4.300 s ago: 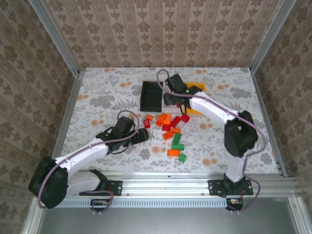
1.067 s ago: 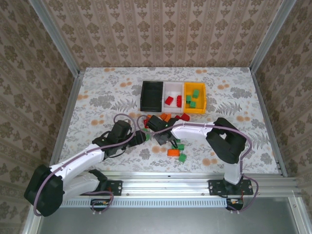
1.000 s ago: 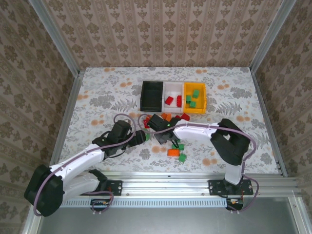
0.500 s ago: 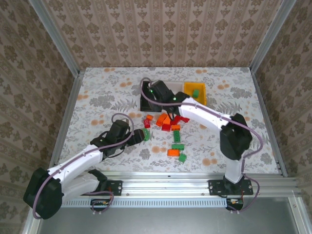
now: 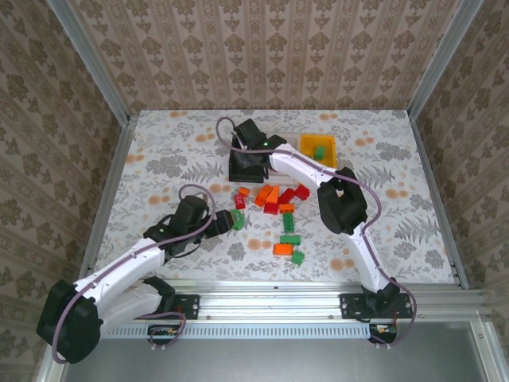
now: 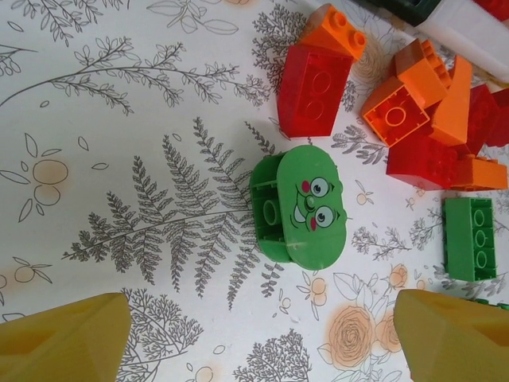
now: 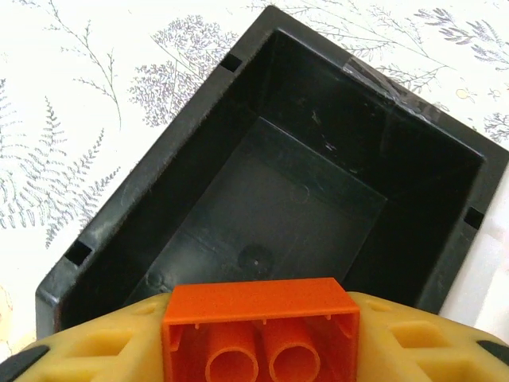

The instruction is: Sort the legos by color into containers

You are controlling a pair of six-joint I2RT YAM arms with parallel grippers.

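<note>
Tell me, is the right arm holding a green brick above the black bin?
Not quite. The right wrist view shows the right gripper holding an orange brick, not a green one. It is above the black bin, as you said.

An orange lego [image 7: 258,334], black bin [image 7: 262,199], green face-printed lego [image 6: 306,207]

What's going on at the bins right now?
The right gripper holds an orange brick above the black bin, which looks empty. The left gripper hangs open over a green face brick lying on the table, not touching it. Red, orange and green bricks lie loose in a pile, and the yellow bin has a green brick in it.
</note>
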